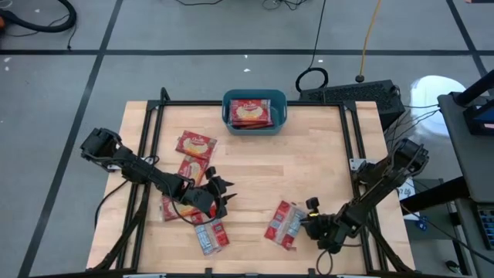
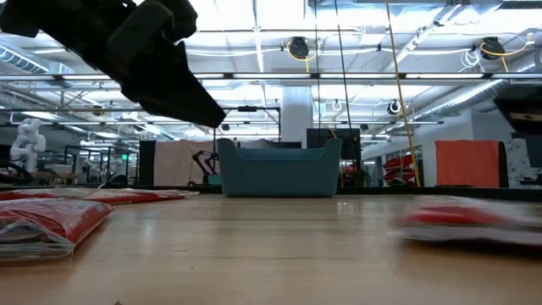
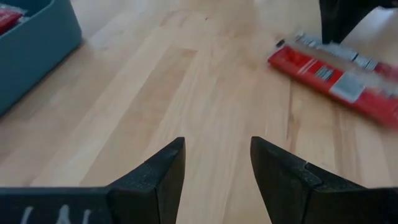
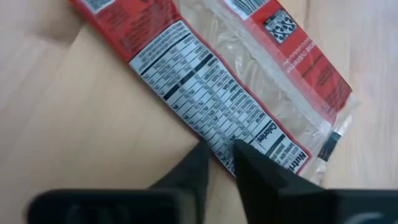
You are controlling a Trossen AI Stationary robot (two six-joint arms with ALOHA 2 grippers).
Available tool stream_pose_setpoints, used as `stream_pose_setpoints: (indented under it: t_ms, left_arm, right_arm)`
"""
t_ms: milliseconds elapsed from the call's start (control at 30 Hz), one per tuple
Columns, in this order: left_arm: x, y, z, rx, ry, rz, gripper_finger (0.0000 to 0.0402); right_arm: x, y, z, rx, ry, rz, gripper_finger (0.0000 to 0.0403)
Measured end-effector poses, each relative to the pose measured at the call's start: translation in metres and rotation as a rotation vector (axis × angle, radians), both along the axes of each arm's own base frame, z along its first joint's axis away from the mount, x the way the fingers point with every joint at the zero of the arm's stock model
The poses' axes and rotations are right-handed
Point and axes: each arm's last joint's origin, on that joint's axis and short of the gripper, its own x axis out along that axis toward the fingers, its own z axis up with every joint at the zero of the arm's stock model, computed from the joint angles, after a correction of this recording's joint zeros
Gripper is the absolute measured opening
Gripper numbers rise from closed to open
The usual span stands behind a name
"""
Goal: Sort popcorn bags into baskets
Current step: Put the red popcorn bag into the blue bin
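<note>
Right gripper (image 4: pixel 219 155): nearly closed on edge of back-up popcorn bag (image 4: pixel 217 81). Teal basket (image 1: pixel 255 126): label-up popcorn bags inside.

In my low view, the popcorn bag (image 2: pixel 474 222) on the right is smeared with blur, its print unreadable. My left arm's dark bulk (image 2: pixel 135 51) is cut off by the top edge. In my right wrist view, my fingertips (image 4: pixel 249 163) cover the nutrition panel's end, hiding whether they pinch the packet (image 4: pixel 224 81).
</note>
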Motion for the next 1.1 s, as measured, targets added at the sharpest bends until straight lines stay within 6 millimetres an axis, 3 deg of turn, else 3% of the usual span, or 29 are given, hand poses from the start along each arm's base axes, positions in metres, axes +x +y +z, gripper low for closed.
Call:
stream_pose_setpoints:
  t_ms: [100,400,567,700,833,1100]
  left_arm:
    - [0.002,0.001,0.002,0.012,-0.023,-0.009,0.0186]
    - [0.011,-0.004,0.003,0.059,-0.099,-0.064,0.0186]
    - [0.013,-0.006,-0.009,0.048,-0.07,-0.059,0.0186]
    - [0.012,-0.013,-0.016,0.04,-0.05,-0.075,0.0186]
    - [0.01,-0.021,-0.022,0.044,-0.038,-0.101,0.0186]
    - [0.01,-0.023,-0.025,0.036,-0.036,-0.102,0.0186]
  right_arm:
    - [0.01,0.0,-0.002,0.031,-0.046,-0.016,0.0008]
    - [0.055,-0.017,0.0,0.164,-0.249,-0.195,0.0003]
    - [0.063,-0.023,0.012,0.147,-0.301,-0.147,0.0015]
    - [0.054,-0.015,0.025,0.121,-0.275,0.022,0.0052]
    - [0.038,-0.013,0.021,0.045,-0.163,0.099,0.0112]
    - [0.023,-0.021,0.012,-0.083,-0.072,-0.006,0.0222]
